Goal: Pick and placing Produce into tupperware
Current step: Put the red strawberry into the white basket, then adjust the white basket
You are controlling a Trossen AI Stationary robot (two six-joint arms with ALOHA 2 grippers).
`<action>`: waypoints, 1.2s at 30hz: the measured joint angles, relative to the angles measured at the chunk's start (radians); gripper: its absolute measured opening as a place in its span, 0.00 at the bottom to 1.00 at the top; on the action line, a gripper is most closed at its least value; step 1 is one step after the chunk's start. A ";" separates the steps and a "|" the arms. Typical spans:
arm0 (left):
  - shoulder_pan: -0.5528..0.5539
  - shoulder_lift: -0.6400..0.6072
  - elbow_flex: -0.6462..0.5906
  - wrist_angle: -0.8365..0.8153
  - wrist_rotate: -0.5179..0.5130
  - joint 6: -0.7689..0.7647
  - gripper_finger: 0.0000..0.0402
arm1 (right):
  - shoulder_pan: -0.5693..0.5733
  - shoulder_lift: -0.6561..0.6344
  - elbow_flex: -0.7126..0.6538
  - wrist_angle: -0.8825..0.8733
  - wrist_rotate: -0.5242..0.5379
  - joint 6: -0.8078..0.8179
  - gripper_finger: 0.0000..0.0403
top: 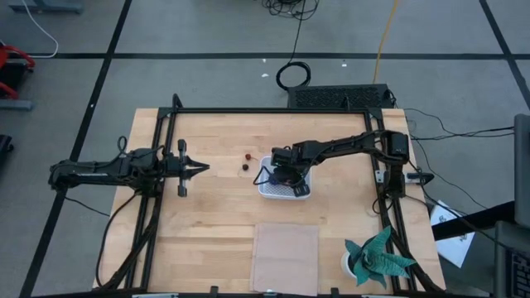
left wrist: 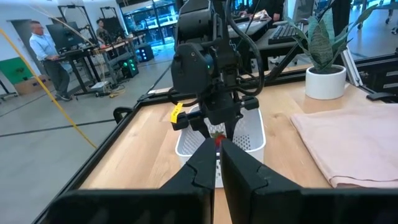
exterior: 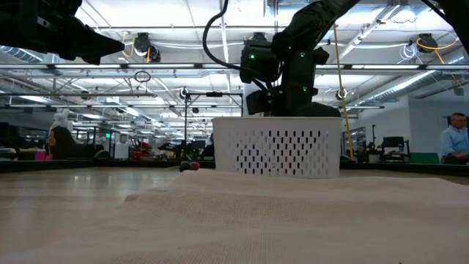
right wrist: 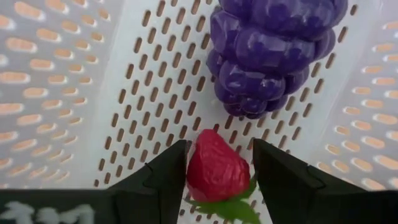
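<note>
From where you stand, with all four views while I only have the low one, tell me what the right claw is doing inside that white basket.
Observer: The right claw has a red toy strawberry between its fingers, over the mesh floor of the white container.
Operator: Report what else is in there.
Observer: A purple grape bunch already lies on the floor, just beyond the strawberry.
Operator: Say what's left outside.
Observer: Two small berries lie on the table, on the container's left-arm side.
Operator: Give me the left arm.
Observer: The left claw waits short of the berries, pointing at them.
</note>
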 joint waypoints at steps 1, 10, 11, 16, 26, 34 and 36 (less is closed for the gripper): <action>0.000 0.000 0.000 0.000 0.000 0.000 0.06 | 0.001 0.000 0.000 0.000 0.000 0.000 0.44; 0.000 0.000 0.000 0.000 0.000 -0.002 0.06 | 0.001 -0.006 -0.002 -0.002 0.003 0.026 0.50; 0.000 0.000 0.000 0.000 0.000 -0.002 0.06 | 0.001 -0.011 -0.002 -0.003 0.004 0.031 0.51; 0.000 0.000 0.000 0.000 0.000 -0.002 0.06 | 0.000 -0.038 -0.002 -0.001 0.014 0.054 0.56; 0.000 0.000 0.000 0.000 0.000 -0.002 0.06 | 0.000 -0.051 -0.002 -0.004 0.011 0.064 0.60; 0.000 0.000 0.000 0.000 0.000 -0.002 0.06 | 0.001 -0.123 -0.002 -0.006 0.060 0.051 0.60; 0.000 0.000 0.000 0.000 0.000 -0.001 0.06 | 0.001 -0.150 -0.001 0.001 0.060 0.045 0.59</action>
